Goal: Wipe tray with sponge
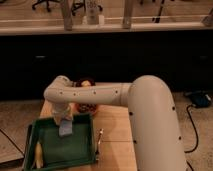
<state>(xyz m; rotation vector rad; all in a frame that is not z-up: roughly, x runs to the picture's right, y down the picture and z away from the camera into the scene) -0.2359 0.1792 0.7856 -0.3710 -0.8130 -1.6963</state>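
Note:
The dark green tray (52, 150) lies on the wooden table at the lower left. The pale blue-grey sponge (65, 128) is at the tray's far middle part, held up over the tray floor. My gripper (64, 120) hangs from the white arm right above the sponge and is shut on its top. The arm reaches in from the right and bends down at the tray's far edge.
A long yellow object (38, 155) lies in the tray's left part. A round dark bowl (85, 102) with reddish and yellow items stands behind the tray, partly hidden by the arm. A small utensil (99, 136) lies on the wooden table (117, 130) right of the tray.

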